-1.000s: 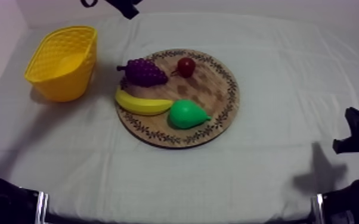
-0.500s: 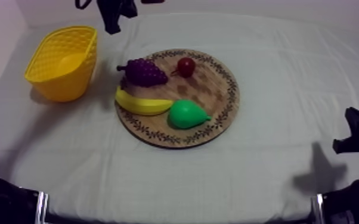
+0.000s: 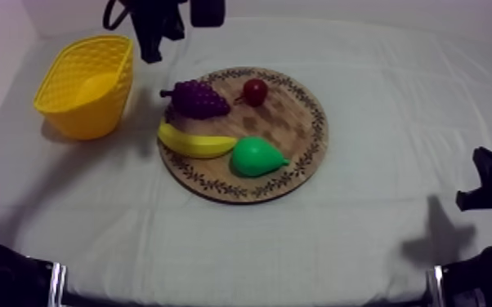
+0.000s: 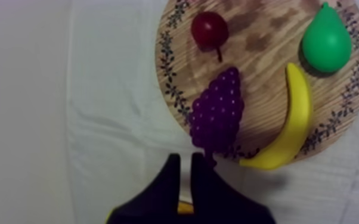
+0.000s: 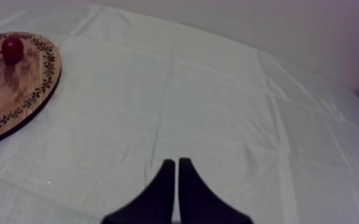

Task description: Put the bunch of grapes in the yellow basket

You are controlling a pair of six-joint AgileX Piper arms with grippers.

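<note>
One bunch of grapes (image 3: pixel 196 98) lies at ten o'clock on the single wooden board (image 3: pixel 302 122), with one small red fruit (image 3: pixel 255 91) at twelve, one banana (image 3: pixel 194 141) at nine and one pear (image 3: pixel 256 156) at six. One yellow basket (image 3: pixel 94 114) stands at the board's nine o'clock, apart from it. Of two grippers, the left gripper (image 3: pixel 149 54) hangs at eleven o'clock from the grapes, fingers just starting to open, empty; the right gripper (image 5: pixel 176 161), over bare cloth (image 5: pixel 217 107), is closed on nothing.

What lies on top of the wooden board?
A bunch of grapes, a small red fruit, a banana and a pear lie on the wooden board. The wood around them is visible.
</note>
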